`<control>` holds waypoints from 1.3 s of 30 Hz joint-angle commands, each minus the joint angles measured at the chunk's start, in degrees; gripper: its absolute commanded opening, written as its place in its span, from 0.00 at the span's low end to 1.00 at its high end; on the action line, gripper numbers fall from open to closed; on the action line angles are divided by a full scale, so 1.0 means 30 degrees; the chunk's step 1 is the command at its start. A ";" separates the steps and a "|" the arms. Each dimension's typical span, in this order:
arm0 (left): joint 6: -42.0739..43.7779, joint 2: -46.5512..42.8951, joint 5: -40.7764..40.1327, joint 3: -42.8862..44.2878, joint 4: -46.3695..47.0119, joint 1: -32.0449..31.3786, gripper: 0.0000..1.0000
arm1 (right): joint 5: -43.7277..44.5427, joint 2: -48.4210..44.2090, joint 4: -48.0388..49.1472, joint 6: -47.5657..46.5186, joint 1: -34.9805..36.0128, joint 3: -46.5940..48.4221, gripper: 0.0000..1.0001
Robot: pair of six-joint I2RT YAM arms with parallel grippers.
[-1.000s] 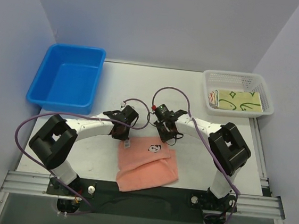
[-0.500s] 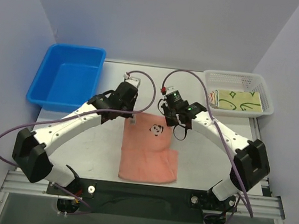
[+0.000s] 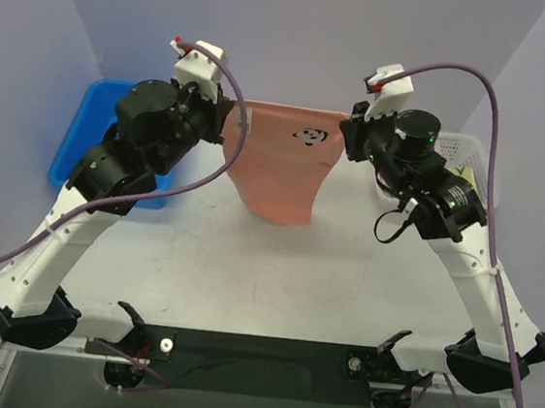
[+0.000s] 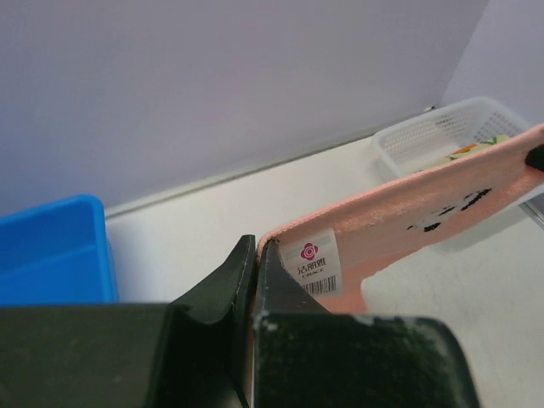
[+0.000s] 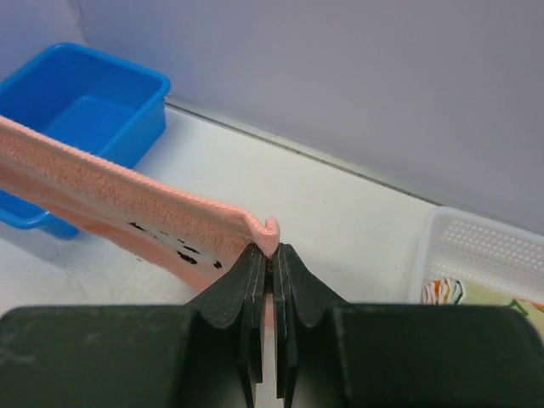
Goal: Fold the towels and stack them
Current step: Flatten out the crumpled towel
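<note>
A plain salmon-pink towel (image 3: 281, 171) with a small panda print hangs in the air over the back of the table, stretched between both raised arms. My left gripper (image 3: 227, 101) is shut on its top left corner, beside a white barcode label (image 4: 311, 260). My right gripper (image 3: 346, 134) is shut on the top right corner, with a nub of cloth (image 5: 270, 232) poking above the pinched fingers. The towel's lower part sags to a rounded point. More towels, a pale green one (image 3: 472, 168) and an orange-and-white one (image 5: 445, 291), lie folded in the white basket (image 5: 489, 246).
A blue bin (image 3: 82, 155) sits at the back left, partly hidden behind my left arm. The white mesh basket (image 3: 460, 144) is at the back right, largely covered by my right arm. Purple cables loop off both arms. The walls stand close behind.
Both arms have lifted the pink towel off the table and carried it up and back; it now hangs spread between the grippers instead of lying on the near table.
</note>
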 commanded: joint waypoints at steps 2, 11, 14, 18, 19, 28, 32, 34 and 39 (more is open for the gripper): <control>0.2866 -0.2810 0.2943 -0.0238 0.2247 -0.0310 0.00 | -0.1101 -0.2232 -0.0261 -0.1717 0.0044 0.0428 0.00; 0.2693 -0.6739 0.7250 -0.2146 0.2983 -0.0282 0.00 | -0.4939 -0.6453 -0.0142 -0.1630 0.0250 -0.1331 0.00; 0.2313 -0.6945 0.8162 -0.2001 0.2720 -0.0311 0.00 | -0.5467 -0.6778 -0.0521 -0.1425 0.0221 -0.1099 0.00; 0.1844 -0.6713 0.8050 -0.2378 0.2631 -0.0311 0.00 | -0.5382 -0.6370 -0.0699 -0.1220 0.0250 -0.1009 0.00; 0.1843 -0.6595 0.7699 -0.2584 0.2660 -0.0282 0.00 | -0.5207 -0.6164 -0.0699 -0.1219 0.0250 -0.1038 0.00; 0.0532 -0.0596 0.3265 -0.4782 0.4007 0.2436 0.00 | -0.2448 -0.0251 -0.0730 -0.0019 -0.2469 -0.0950 0.00; -0.0881 0.3125 0.4356 -0.6274 0.6341 0.5019 0.00 | -0.3417 0.3527 0.0353 0.0305 -0.4054 -0.1243 0.00; -0.0794 0.5585 0.4734 -0.6045 0.6993 0.5547 0.00 | -0.3796 0.5929 0.1374 0.0158 -0.4670 -0.1186 0.00; -0.0822 1.1117 0.5030 -0.3385 0.8605 0.6338 0.00 | -0.4238 1.0760 0.2990 0.0129 -0.5578 0.0160 0.00</control>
